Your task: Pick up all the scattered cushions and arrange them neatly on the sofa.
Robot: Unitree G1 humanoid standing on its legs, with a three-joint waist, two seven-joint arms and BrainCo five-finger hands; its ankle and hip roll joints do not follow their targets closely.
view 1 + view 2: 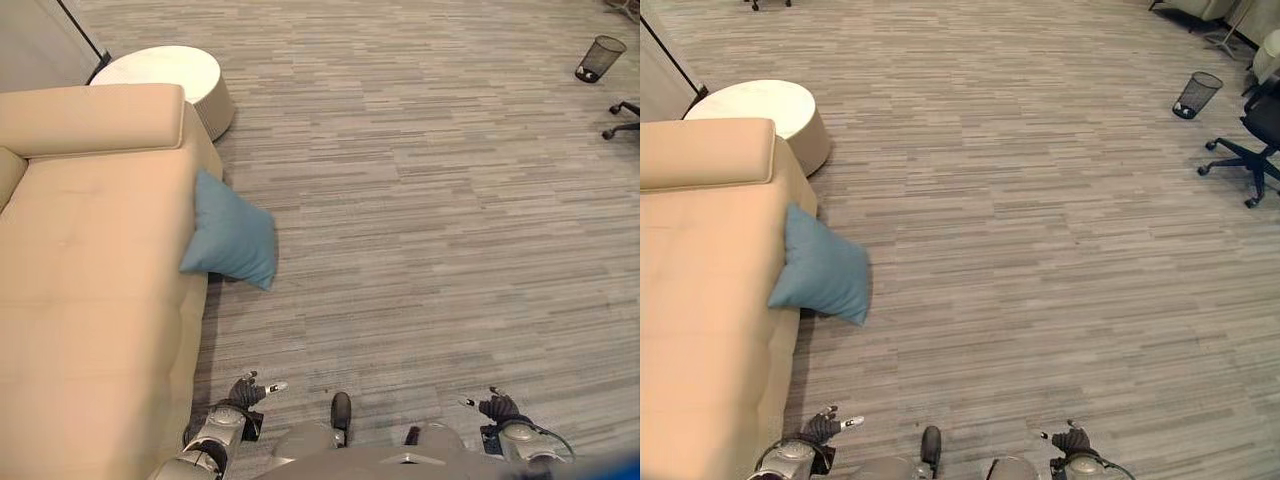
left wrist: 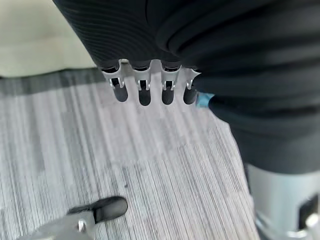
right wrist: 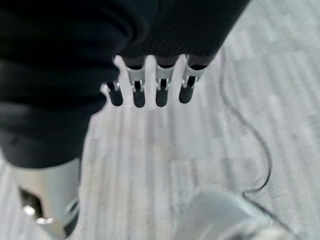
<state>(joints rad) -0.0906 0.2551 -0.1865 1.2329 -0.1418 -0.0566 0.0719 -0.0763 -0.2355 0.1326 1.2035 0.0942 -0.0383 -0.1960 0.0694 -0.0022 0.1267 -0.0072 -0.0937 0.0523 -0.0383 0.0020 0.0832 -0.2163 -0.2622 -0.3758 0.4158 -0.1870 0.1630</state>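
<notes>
1. Cushion (image 1: 232,240): one blue cushion, leaning tilted against the front edge of the sofa (image 1: 90,300), lower corner down on the floor (image 1: 420,220). Half propped, not on the seat, so it counts as not yet placed.
2. Left robot hand (image 1: 248,392): low at the robot's side, just beside the near end of the sofa, fingers straight and relaxed, thumb apart, holding nothing. The wrist view shows carpet past the fingertips, plus the sofa's edge and the robot's foot.
3. Right robot hand (image 1: 497,407): low on the other side over bare floor, fingers also straight and loose, empty. Idle.
4. Both hands hang well short of the cushion; my read is the robot is in a neutral carry pose for walking, not reaching.
5. Step in hand, as a guess: approach the cushion. The left hand is nearer the sofa side, so it seems the natural one to grab with.
6. Sofa seat is bare, plenty of room to set it against the backrest (image 1: 95,118).
7. Round white side piece (image 1: 165,75) beyond the sofa end, bin (image 1: 601,57) and office chair (image 1: 1252,140) far off, none in the way.
</notes>
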